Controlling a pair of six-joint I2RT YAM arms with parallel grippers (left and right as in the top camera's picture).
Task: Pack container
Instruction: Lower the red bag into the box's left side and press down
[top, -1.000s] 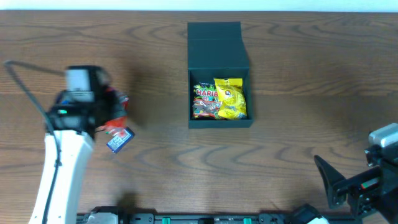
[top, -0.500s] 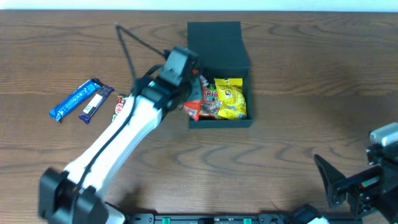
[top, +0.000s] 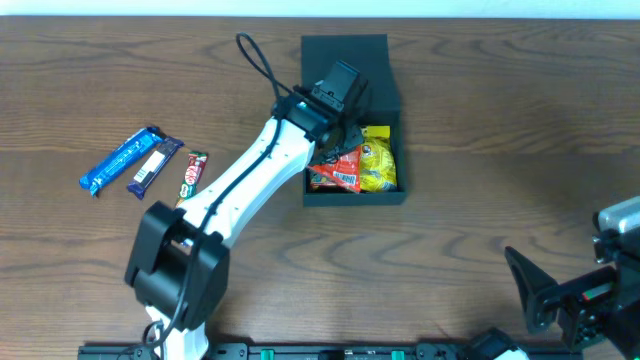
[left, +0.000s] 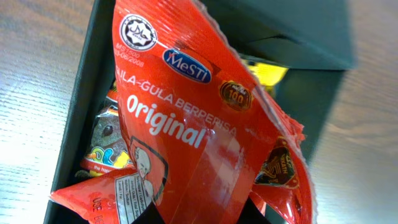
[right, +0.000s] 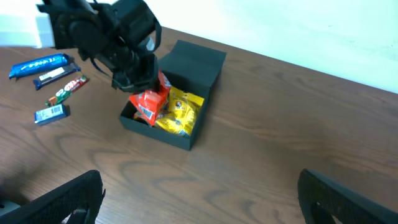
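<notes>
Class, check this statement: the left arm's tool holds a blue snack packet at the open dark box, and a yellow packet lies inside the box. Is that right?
Not quite. The snack packet in the left tool is red, not blue; the left wrist view shows this plainly. The rest holds: it is held at the open container, and a yellow packet lies inside.
</notes>
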